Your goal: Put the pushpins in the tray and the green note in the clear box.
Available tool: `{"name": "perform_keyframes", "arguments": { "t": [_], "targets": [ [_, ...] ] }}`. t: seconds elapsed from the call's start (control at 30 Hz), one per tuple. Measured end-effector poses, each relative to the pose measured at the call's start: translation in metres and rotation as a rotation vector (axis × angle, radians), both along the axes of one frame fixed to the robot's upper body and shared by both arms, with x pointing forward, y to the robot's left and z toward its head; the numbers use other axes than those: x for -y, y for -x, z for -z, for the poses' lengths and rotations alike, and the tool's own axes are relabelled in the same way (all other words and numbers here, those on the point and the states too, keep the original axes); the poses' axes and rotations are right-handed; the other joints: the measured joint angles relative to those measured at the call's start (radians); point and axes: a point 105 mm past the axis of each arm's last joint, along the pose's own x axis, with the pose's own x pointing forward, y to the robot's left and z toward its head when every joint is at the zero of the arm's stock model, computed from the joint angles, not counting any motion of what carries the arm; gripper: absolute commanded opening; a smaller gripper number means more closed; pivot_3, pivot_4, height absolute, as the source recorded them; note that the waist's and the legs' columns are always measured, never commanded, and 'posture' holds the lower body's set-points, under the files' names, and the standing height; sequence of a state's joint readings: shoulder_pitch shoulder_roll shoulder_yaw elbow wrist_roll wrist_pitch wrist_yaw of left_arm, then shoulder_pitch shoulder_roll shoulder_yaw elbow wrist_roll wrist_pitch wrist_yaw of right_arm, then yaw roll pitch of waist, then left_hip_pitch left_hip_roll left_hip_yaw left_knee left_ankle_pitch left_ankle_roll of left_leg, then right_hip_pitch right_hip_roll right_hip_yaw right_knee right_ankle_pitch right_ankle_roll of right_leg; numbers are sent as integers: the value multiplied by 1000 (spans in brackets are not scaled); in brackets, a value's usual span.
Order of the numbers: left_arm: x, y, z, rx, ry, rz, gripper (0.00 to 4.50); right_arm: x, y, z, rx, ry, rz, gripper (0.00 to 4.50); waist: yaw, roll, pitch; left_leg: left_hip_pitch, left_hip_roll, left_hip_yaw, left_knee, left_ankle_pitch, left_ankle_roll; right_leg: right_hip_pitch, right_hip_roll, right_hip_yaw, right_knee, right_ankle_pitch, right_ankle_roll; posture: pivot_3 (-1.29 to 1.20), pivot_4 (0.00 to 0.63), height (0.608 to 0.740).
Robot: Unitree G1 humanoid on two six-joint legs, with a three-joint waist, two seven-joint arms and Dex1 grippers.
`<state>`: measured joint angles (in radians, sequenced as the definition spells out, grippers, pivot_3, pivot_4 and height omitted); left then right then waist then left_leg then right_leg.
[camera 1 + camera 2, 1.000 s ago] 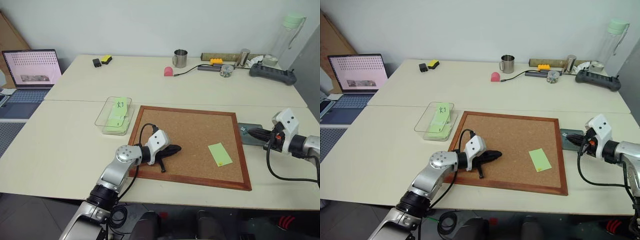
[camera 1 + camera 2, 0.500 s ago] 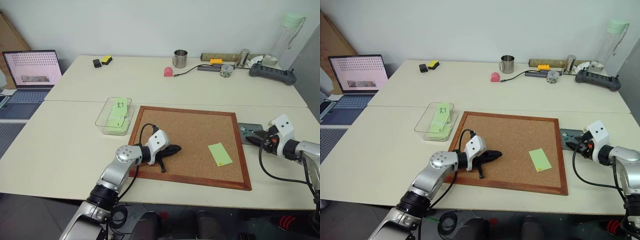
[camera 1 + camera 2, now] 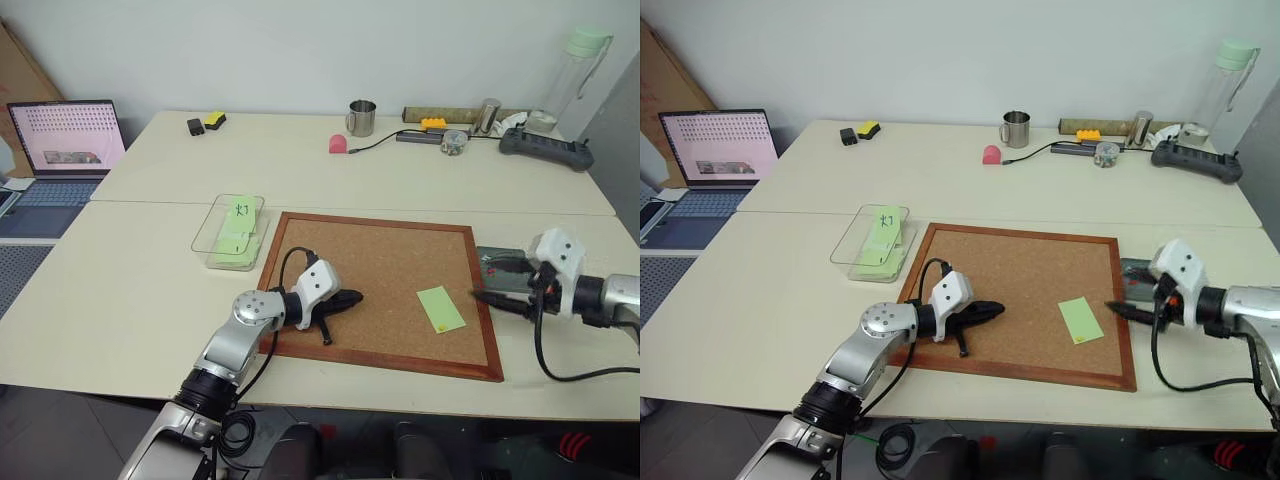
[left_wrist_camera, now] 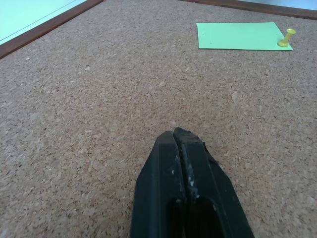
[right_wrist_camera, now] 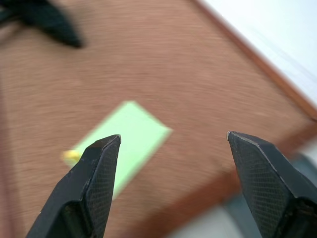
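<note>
Since a second ago the right gripper [image 3: 488,280] has swung from the dark grey tray [image 3: 499,268] toward the cork board's [image 3: 380,265] right frame, its fingers now spread wide and empty. Pushpins [image 3: 489,262] lie in the tray, while the plain green note [image 3: 440,308] rests on the cork, a yellow pushpin [image 4: 286,38] at its corner. Pressed shut, the left gripper [image 3: 352,297] rests on the cork; the clear box [image 3: 229,232] holds green notes, one with writing.
</note>
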<state>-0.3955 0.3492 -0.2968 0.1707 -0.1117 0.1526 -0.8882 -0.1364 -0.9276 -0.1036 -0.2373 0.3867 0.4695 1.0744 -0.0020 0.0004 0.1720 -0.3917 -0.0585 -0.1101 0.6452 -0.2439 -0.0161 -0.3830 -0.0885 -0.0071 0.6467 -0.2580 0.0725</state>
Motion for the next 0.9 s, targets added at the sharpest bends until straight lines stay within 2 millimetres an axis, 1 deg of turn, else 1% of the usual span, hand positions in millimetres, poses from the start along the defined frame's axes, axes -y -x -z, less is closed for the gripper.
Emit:
{"name": "perform_keyframes", "arguments": {
  "t": [0.1,0.2,0.27,0.5,0.53,0.57,0.8,0.9],
  "targets": [
    [1,-1,-1,3,1,1,0,-14,6,12,-38,1,-57,3598,0,0,0,0,0,0,0,0,0,0,0,0,0,0,0,0,150,740],
    [1,-1,-1,4,1,3,0,-22,10,24,-61,14,-94,3598,1,0,0,0,0,0,0,0,0,0,0,0,0,0,0,0,150,740],
    [1,-1,-1,4,2,4,0,-23,10,29,-70,26,-102,3598,1,0,0,0,0,0,0,0,0,0,0,0,0,0,0,0,150,740],
    [1,0,-1,5,2,3,0,-17,8,38,-60,53,-107,3598,1,0,0,0,0,0,0,0,0,0,0,0,0,0,0,0,150,740],
    [1,0,-1,5,2,3,0,-18,8,40,-62,52,-112,3241,1,0,0,0,0,0,0,0,0,0,0,0,0,0,0,0,150,740],
    [1,0,-1,5,2,3,0,-18,8,42,-63,52,-116,3180,1,0,0,0,0,0,0,0,0,0,0,0,0,0,0,0,150,740],
    [1,0,-1,5,2,3,0,-20,6,47,-42,52,-122,1688,1,0,0,0,0,0,0,0,0,0,0,0,0,0,0,0,150,740],
    [1,-1,-1,5,2,2,0,-20,7,48,-40,51,-132,1146,1,0,0,0,0,0,0,0,0,0,0,0,0,0,0,0,150,740]
  ]
}}
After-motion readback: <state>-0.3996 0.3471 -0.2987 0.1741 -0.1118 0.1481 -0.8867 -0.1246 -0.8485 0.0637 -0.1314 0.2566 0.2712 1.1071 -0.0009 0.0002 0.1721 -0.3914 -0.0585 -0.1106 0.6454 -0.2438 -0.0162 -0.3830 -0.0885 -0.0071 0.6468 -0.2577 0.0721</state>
